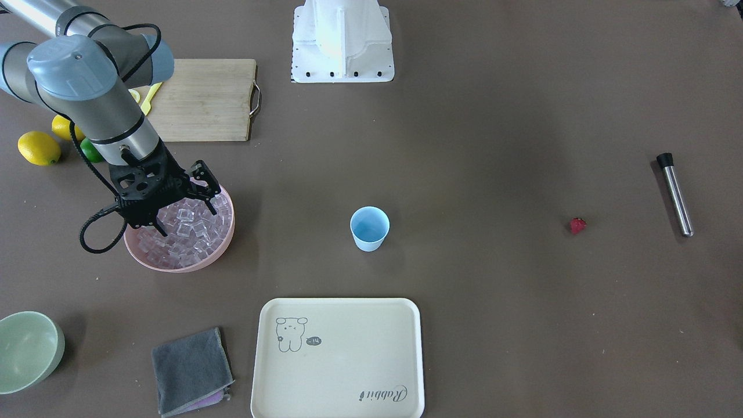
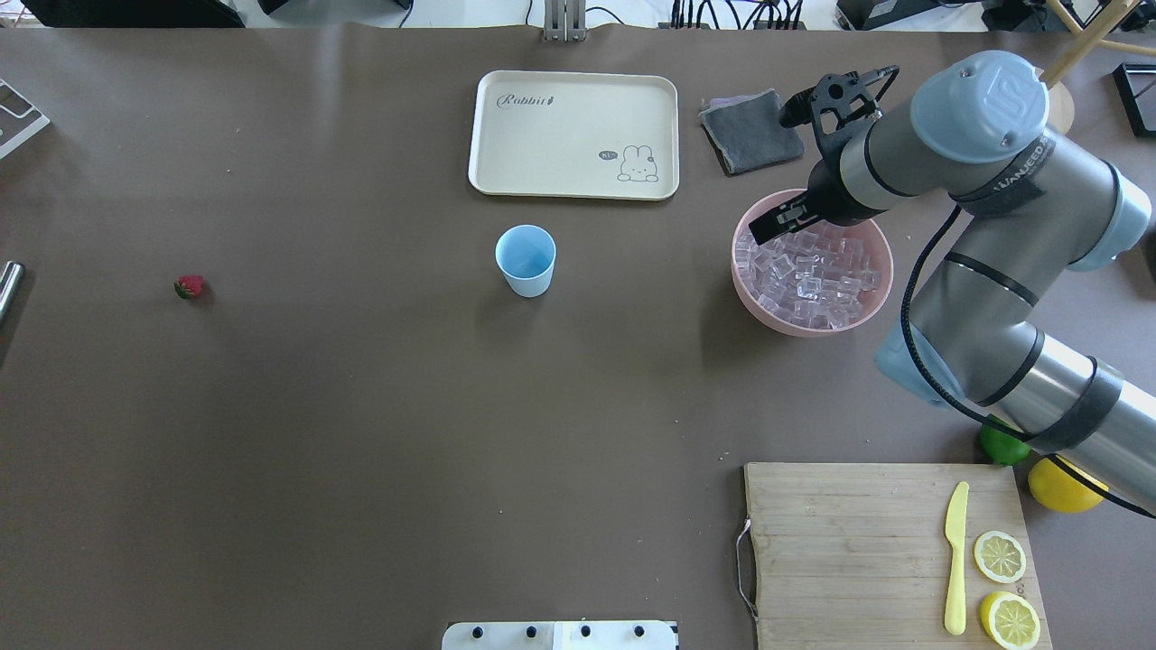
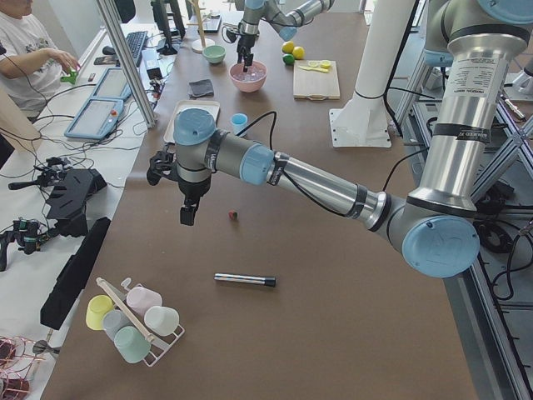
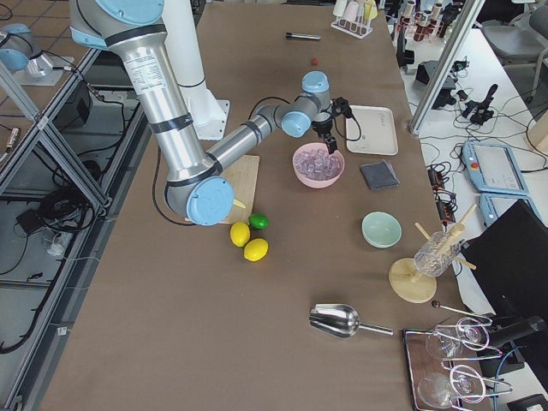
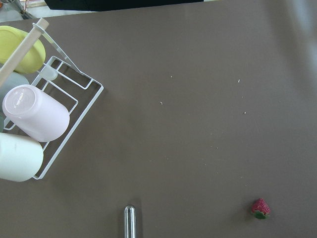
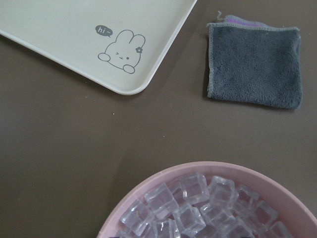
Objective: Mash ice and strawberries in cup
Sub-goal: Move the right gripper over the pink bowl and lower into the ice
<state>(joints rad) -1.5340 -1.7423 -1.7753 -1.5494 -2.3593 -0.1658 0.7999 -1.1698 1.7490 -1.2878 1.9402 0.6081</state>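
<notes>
The light blue cup (image 1: 370, 227) stands upright and empty mid-table, also in the overhead view (image 2: 525, 260). The ice (image 1: 191, 235) is heaped in a pink bowl (image 1: 174, 267). My right gripper (image 1: 187, 204) hangs over that bowl with its fingers spread, tips down at the cubes; no cube shows held. The red strawberry (image 1: 577, 225) lies alone far to the cup's side and shows in the left wrist view (image 5: 260, 208). My left gripper (image 3: 187, 215) shows only in the exterior left view, above the table near the strawberry (image 3: 234, 216); I cannot tell if it is open or shut.
A metal muddler (image 1: 676, 194) lies beyond the strawberry. A cream tray (image 1: 339, 360), grey cloth (image 1: 191, 371) and pale green bowl (image 1: 26, 351) sit along the operators' edge. A cutting board (image 1: 203, 98), lemons and a lime lie behind the right arm. A cup rack (image 5: 34, 114) stands near the left gripper.
</notes>
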